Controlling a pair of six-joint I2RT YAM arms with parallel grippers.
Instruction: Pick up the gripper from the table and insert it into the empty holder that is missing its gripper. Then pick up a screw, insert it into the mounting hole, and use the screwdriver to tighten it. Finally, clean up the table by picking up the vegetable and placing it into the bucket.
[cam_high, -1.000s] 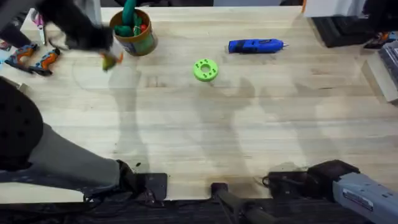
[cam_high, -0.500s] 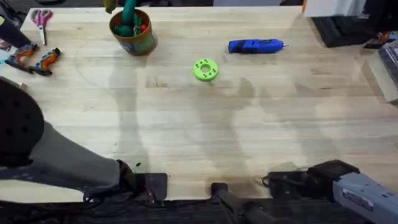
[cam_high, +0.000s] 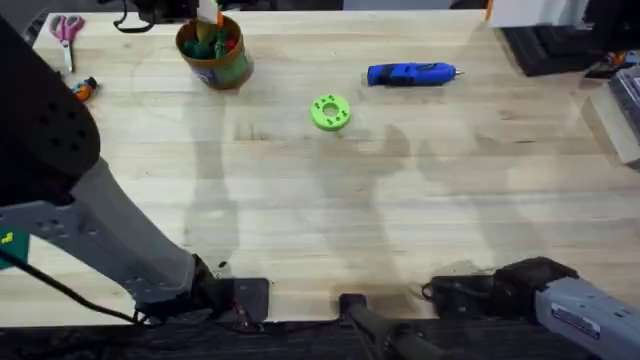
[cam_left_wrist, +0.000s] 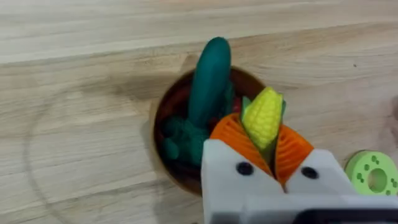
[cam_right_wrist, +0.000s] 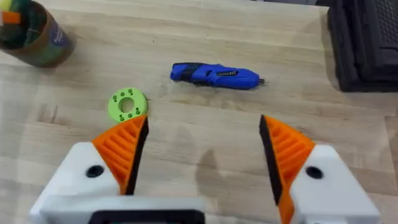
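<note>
The left hand grips the bumpy yellow corn above the bucket; the right hand is spread wide.

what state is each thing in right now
left gripper: shut on the vegetable, above the bucket
vegetable: held upright, not yet released
bucket: upright, toy items inside
right gripper: open, holding nothing
screwdriver: lying on its side on the table
green ring: flat on the table
</note>
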